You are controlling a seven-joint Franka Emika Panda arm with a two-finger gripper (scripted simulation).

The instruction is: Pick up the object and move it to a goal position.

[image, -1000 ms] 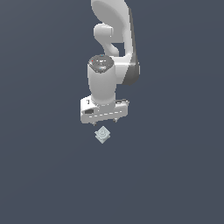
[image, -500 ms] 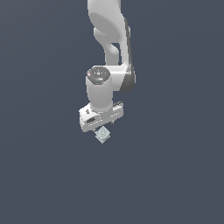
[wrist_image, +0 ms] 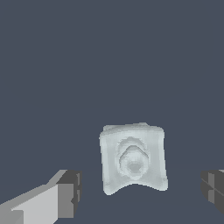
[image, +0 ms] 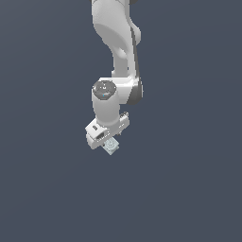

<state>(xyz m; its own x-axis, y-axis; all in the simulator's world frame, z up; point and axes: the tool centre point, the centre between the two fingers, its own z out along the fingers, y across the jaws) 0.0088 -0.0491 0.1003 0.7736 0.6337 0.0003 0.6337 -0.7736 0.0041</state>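
The gripper (wrist_image: 140, 192) is spread wide, its dark fingertips (wrist_image: 70, 192) flanking the pale grey-blue object (wrist_image: 133, 158) with clear gaps on both sides, touching nothing.

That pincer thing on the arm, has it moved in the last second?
Yes. In the exterior view the pincer has come down and toward that view's left, closing on the small grey-blue block, which stayed put.

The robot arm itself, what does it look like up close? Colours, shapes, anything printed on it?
The arm is glossy white, built of rounded tubular segments with dark grey seams at the joints and a grey round cap on the wrist. The pincer is a boxy white block; its fingers are pale grey with dark grey pads. No legible markings or cables show.
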